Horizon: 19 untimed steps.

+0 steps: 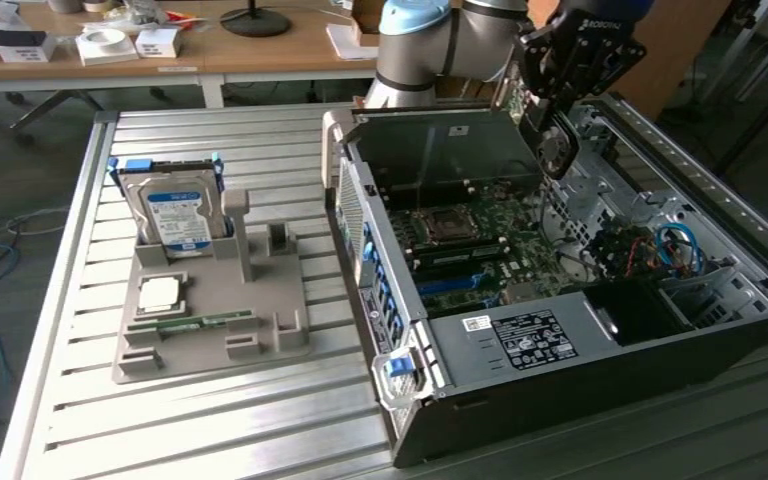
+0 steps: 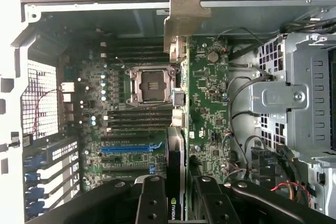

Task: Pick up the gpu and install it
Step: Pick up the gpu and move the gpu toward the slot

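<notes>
The computer case (image 1: 371,260) lies on its side on the slatted tabletop (image 1: 224,420) with its open face up, walled on all four sides. In the wrist view the perforated rear wall (image 2: 39,98) bounds the motherboard (image 2: 210,93) on one side and the grey drive cage (image 2: 294,98), with loose cables beside it, crowds the other. The widest open room lies over the board, around the processor socket (image 2: 152,85) and the blue slot (image 2: 126,149). The jaws are mostly closed and clamp the gpu (image 1: 554,140) from both flat sides. The card hangs upright from them over the far end of the case, at about rim height and above the board. From the wrist it appears edge-on (image 2: 176,156), running straight out from between the jaws, its grey metal bracket (image 2: 184,19) at the end farthest from them. On the exterior view's left, well apart from the case, a grey tray (image 1: 211,340) carries the hard drive (image 1: 177,215).
</notes>
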{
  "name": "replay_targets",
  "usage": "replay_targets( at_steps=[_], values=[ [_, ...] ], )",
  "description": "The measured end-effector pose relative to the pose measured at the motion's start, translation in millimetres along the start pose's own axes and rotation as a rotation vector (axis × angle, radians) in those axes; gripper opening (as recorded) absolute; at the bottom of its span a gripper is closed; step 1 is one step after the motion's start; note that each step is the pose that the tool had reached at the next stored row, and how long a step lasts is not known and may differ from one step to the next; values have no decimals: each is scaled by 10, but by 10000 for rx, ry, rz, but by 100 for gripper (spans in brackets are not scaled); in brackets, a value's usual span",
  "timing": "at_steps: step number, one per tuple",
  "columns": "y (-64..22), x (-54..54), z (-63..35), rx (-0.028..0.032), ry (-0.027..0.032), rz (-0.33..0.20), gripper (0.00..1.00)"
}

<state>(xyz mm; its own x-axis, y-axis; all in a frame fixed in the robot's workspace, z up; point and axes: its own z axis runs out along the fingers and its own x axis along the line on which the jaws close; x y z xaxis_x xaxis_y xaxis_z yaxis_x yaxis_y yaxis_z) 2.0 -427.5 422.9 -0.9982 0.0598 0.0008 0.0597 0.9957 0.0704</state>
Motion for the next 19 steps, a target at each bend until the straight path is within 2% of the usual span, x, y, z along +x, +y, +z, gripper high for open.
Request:
replay_targets(
  at_steps=[5,15,19],
  values=[
    [2,-35,3,2,22,-312,26],
    [5,-107,11,1,21,-289,26],
    [9,-169,14,1,21,-290,26]
  ],
)
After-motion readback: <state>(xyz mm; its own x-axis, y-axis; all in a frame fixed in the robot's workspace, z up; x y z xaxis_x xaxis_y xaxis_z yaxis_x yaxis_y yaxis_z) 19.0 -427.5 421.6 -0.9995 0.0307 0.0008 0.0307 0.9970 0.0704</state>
